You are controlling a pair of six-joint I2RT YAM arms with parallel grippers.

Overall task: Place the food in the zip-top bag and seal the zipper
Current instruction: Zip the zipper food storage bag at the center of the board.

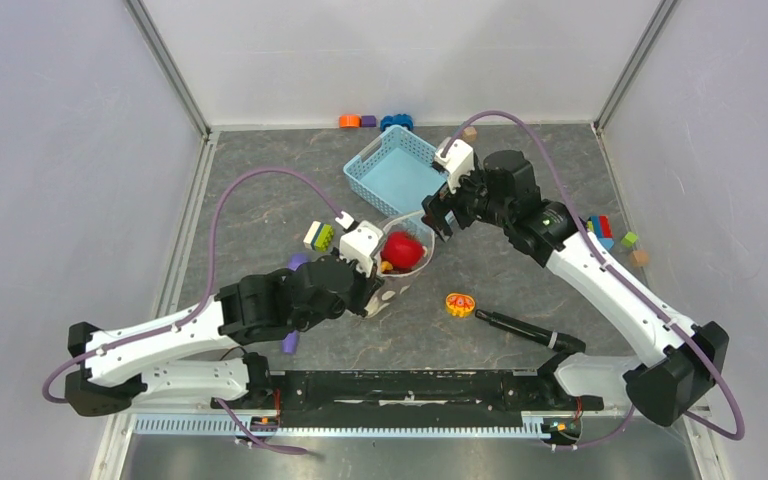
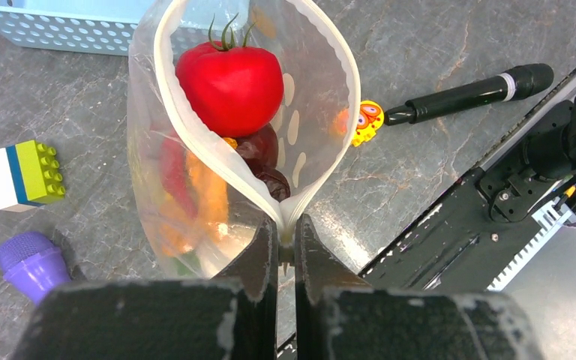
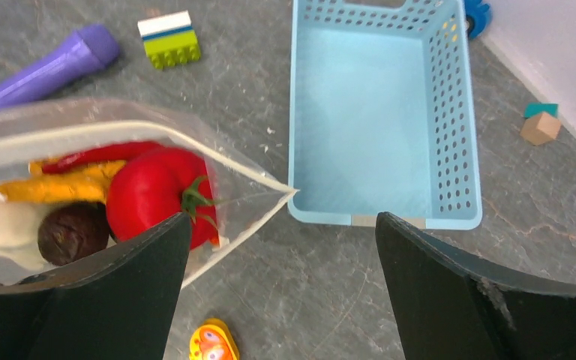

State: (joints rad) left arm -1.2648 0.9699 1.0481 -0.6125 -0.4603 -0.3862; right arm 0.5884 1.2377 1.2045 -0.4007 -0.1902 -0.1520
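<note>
Sealing is judged next: the zipper (image 2: 187, 124) of the filled zip-top bag (image 2: 157, 210) is pinched by the left gripper (image 2: 285, 229) (right gripper (image 3: 283, 217), at two o'clock, gapes empty).

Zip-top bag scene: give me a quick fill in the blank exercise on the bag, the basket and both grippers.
1. The left gripper is ____ on the zip-top bag at its mouth edge.
2. The right gripper stands ____, holding nothing.
3. The biggest food inside the bag is a red ____.
4. The lattice basket near the bag is light ____.
Missing words: shut; open; tomato; blue.
</note>
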